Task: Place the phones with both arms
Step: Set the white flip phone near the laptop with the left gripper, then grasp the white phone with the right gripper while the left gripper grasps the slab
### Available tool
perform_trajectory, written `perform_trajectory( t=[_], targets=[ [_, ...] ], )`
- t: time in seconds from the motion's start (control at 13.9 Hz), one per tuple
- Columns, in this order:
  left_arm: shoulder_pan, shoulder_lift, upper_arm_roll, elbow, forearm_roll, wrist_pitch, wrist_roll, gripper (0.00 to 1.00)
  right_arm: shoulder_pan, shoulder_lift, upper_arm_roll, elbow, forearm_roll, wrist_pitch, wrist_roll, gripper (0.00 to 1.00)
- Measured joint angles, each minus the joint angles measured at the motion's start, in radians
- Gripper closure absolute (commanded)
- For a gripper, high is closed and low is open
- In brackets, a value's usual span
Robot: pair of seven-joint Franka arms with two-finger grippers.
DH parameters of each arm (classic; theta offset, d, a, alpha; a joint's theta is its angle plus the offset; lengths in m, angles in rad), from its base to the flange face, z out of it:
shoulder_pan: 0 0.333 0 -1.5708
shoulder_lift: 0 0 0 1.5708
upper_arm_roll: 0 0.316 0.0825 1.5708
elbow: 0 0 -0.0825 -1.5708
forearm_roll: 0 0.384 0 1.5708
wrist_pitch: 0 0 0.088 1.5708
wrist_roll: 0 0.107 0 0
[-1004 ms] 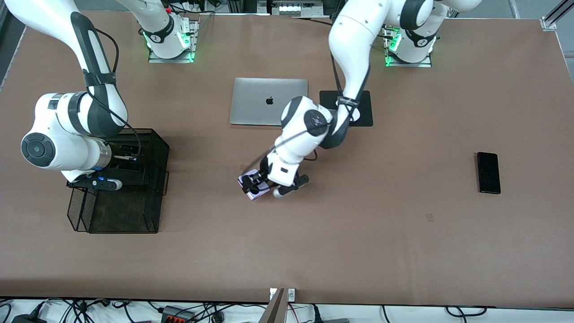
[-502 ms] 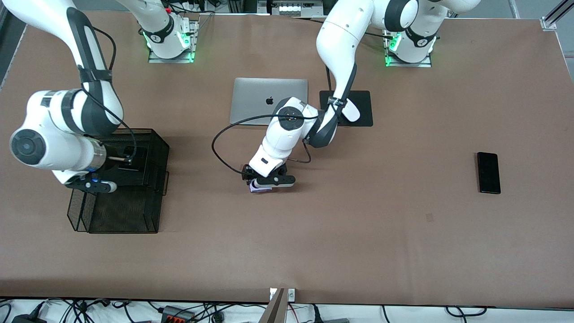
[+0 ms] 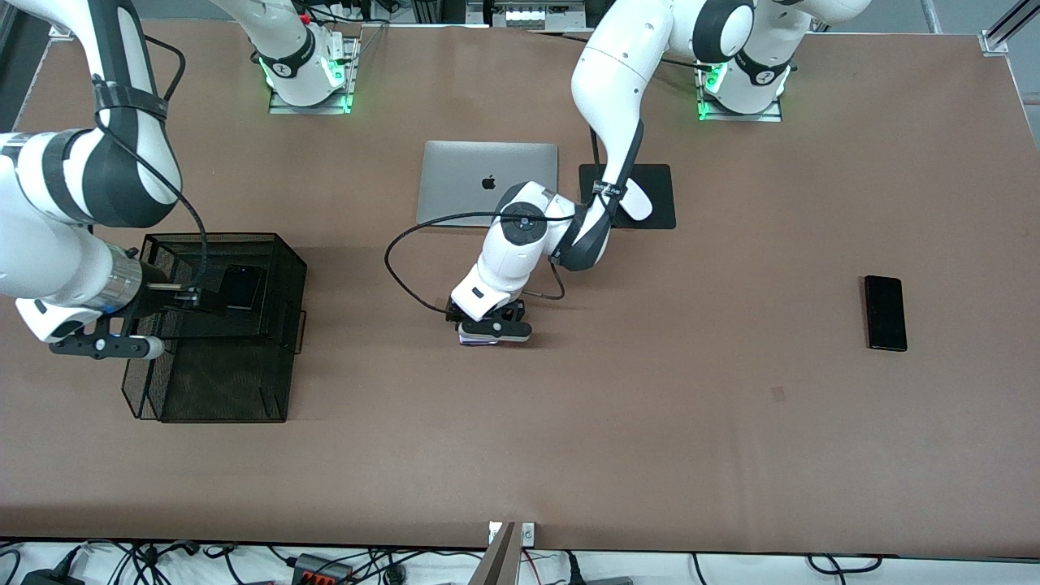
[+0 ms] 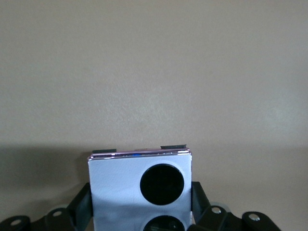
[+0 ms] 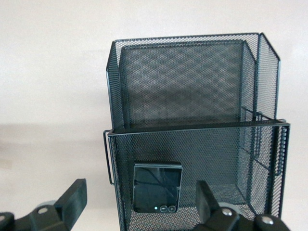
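Note:
The lilac-white phone [image 4: 120, 185] with two black circles sits between the fingers of my left gripper [image 4: 139, 202], which is shut on its two side edges. In the front view this gripper [image 3: 487, 328] is low over the middle of the table, and only the phone's edge [image 3: 474, 342] shows under it. The small black phone [image 5: 157, 186] lies flat inside the black mesh basket [image 5: 192, 144]. My right gripper [image 5: 139, 195] is open and apart from it, at the basket's side [image 3: 180, 294] toward the right arm's end. The long black phone [image 3: 885, 313] lies alone toward the left arm's end.
A silver laptop [image 3: 471, 183] lies closed farther from the front camera than the left gripper. Beside it a black mat [image 3: 658, 199] carries a white mouse [image 3: 636, 203], partly hidden by the left arm. The mesh basket [image 3: 219, 382] stands at the right arm's end.
The right gripper opened, left the small black phone in the basket and drew back toward the right arm's end. The left wrist turned over the lilac phone while staying shut on it.

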Motion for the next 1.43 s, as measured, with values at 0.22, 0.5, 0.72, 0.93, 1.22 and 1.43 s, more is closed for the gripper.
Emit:
perform_trajectory(
  t=[0.22,0.5,0.72,0.93,1.22,1.43],
  targets=[
    [-0.005,0.0,-0.003,0.006,-0.001,0.0,-0.034,0.0,-0.002,0.0,-0.004,0.001,0.0,-0.002,-0.001,0.0],
    [0.025,-0.016,-0.015,0.025,0.002,-0.003,-0.054,0.0,-0.002,0.002,-0.004,0.001,0.0,-0.001,-0.001,0.0],
    [0.178,-0.155,-0.177,-0.01,0.26,-0.071,-0.09,0.0,0.003,0.003,0.0,0.001,0.0,0.005,-0.003,0.0],
    [0.462,-0.397,-0.405,-0.192,0.469,-0.159,-0.058,0.0,0.041,0.024,0.01,0.001,0.001,0.033,-0.004,0.0],
    [0.699,-0.638,-0.467,-0.448,0.485,-0.323,0.221,0.0,0.207,0.083,0.017,0.003,0.001,0.104,0.001,0.0],
    [0.855,-0.747,-0.468,-0.605,0.487,-0.392,0.334,0.0,0.322,0.15,0.018,0.004,0.001,0.215,0.047,0.0]
  ],
)
